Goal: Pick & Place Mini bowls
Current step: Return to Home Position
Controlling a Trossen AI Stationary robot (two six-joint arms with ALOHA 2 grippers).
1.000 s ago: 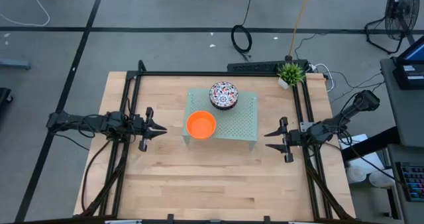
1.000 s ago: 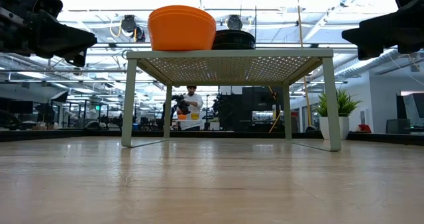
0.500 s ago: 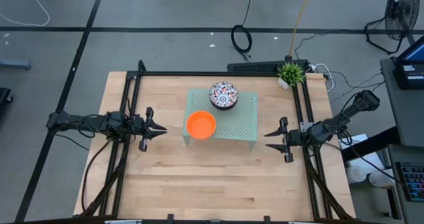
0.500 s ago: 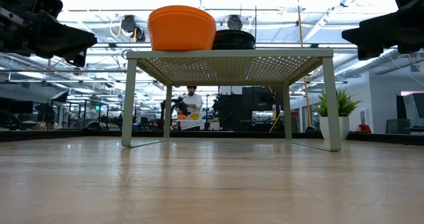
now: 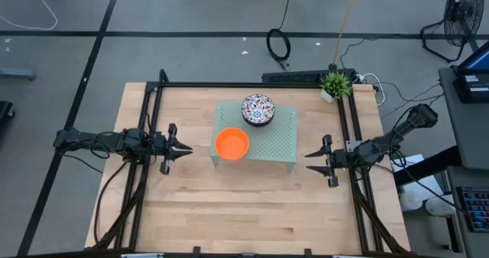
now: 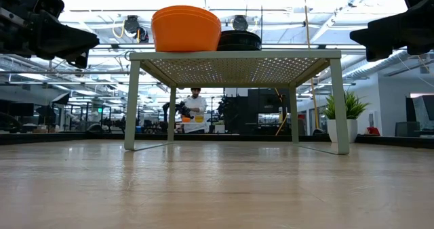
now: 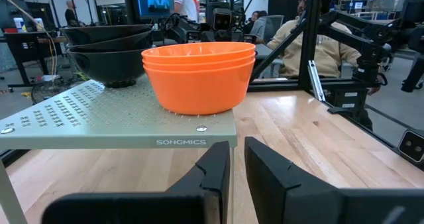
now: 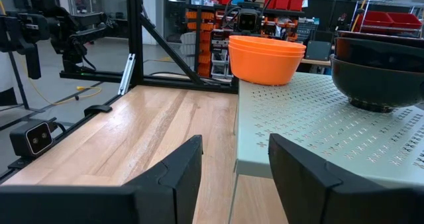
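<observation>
A stack of plain orange mini bowls (image 5: 231, 143) stands by its base on the near left corner of the pale green perforated rack (image 5: 275, 140). A stack of floral bowls (image 5: 257, 109), dark on the outside (image 7: 109, 52), stands at the rack's far side. My left gripper (image 5: 187, 147) hovers left of the rack, level with its top, its fingers a narrow gap apart (image 7: 237, 164) and empty. My right gripper (image 5: 309, 157) hovers right of the rack, open and empty (image 8: 235, 158). Both point at the rack.
The rack stands on four legs (image 6: 132, 107) on the wooden table, with free room beneath. A small potted plant (image 5: 335, 84) stands at the far right corner. Black frame rails (image 5: 149, 113) run along the table's left and right sides. People show in the room behind (image 6: 195, 107).
</observation>
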